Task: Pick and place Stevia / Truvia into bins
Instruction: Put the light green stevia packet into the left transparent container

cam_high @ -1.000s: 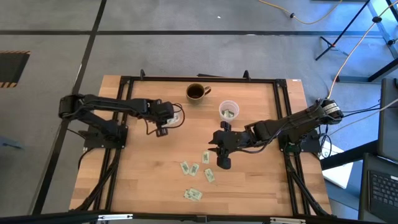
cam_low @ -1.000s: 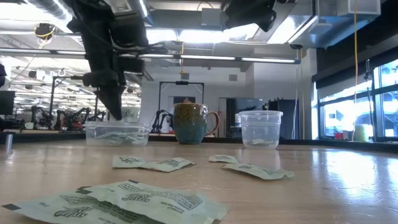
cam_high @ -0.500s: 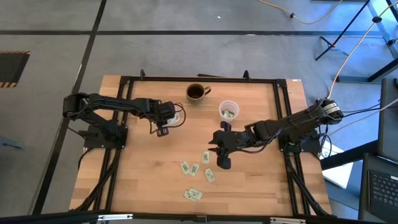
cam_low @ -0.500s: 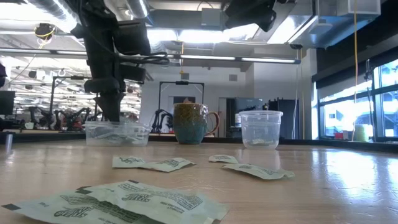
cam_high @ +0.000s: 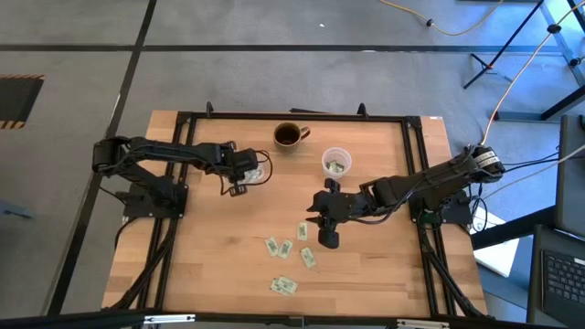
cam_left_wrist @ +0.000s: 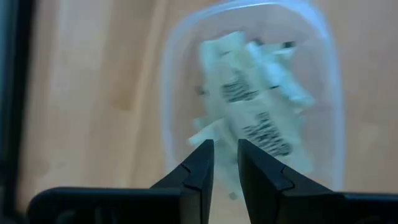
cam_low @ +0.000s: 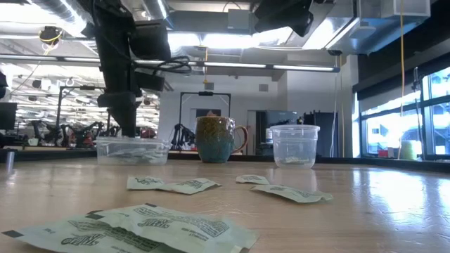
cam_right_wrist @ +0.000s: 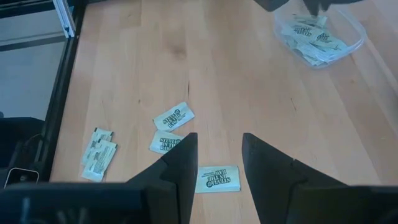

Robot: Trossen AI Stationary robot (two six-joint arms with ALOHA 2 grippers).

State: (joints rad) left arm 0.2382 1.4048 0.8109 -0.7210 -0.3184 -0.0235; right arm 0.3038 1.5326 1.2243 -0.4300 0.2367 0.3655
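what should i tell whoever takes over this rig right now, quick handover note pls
Left gripper: over the shallow tub, fingers slightly apart, holding nothing visible.
Right gripper: open and empty, hovering above the loose sachets at mid-table.
Done: a pile of sachets lies in the tub; at least one is in the round cup.
Left: about seven sachets lie loose on the table, toward the front; one lies right under the right gripper. The mug is not a bin.
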